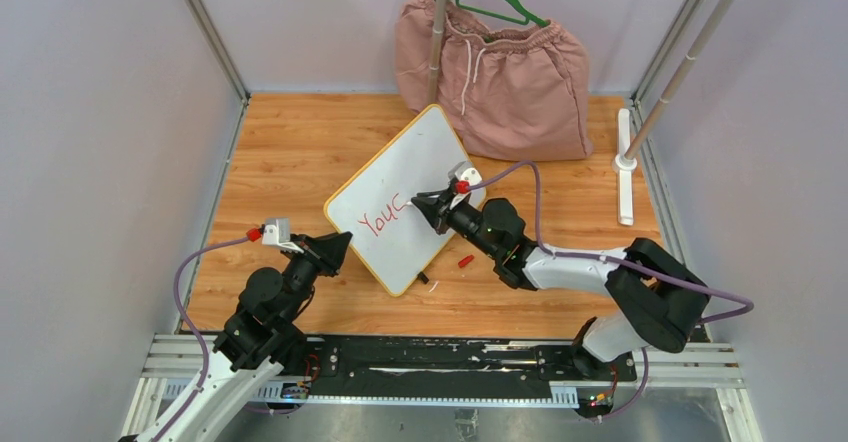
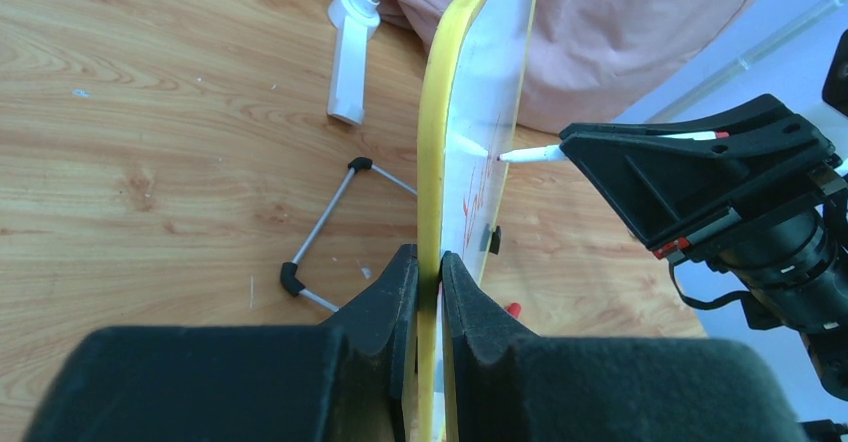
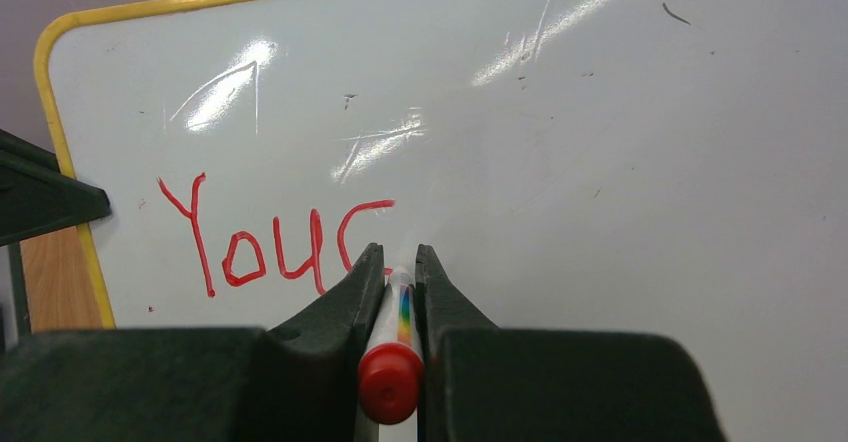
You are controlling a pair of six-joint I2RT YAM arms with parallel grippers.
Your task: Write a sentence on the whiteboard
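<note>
The small white whiteboard with a thin yellow rim (image 1: 425,157) stood tilted up off the light wooden table (image 1: 290,142). The left gripper (image 2: 430,262) was clamped on its near-left edge. The right gripper (image 3: 400,257) was clenched on a white marker with a red end (image 3: 392,377), whose tip appeared to touch the board just right of the red handwritten lettering "YouC" (image 3: 270,247). That line ran along the board's long axis, so the bare surface for further letters lay right and far of the tip.
</note>
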